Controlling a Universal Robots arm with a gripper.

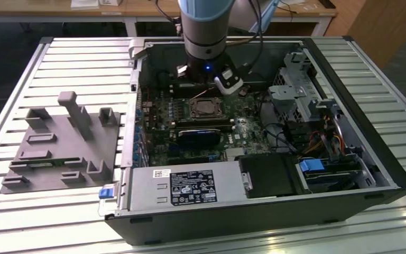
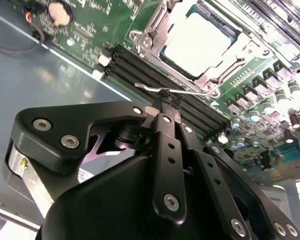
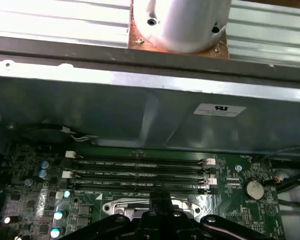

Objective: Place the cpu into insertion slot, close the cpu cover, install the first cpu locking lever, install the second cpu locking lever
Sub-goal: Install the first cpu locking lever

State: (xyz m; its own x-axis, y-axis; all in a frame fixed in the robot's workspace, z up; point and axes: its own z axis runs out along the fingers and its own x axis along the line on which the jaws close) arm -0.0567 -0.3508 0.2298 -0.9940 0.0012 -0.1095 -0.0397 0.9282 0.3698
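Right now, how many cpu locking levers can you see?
1: a thin wire lever, pinched by the tool, between the cpu and the memory slots. A second may be hidden.

The cpu point(image 2: 197, 42) — silvery, flat — sits in the insertion slot point(image 1: 192, 109), the cpu cover point(image 2: 229, 59) down around it.

Your computer case point(image 1: 344, 174) lies open on the slatted table point(image 1: 48, 222). Inside it, the gripper point(image 1: 203, 90) hangs near the far wall and the insertion slot point(image 1: 204, 108) sits mid-board. Outside it, on the exterior view's left, stands a grey fixture point(image 1: 62, 143).
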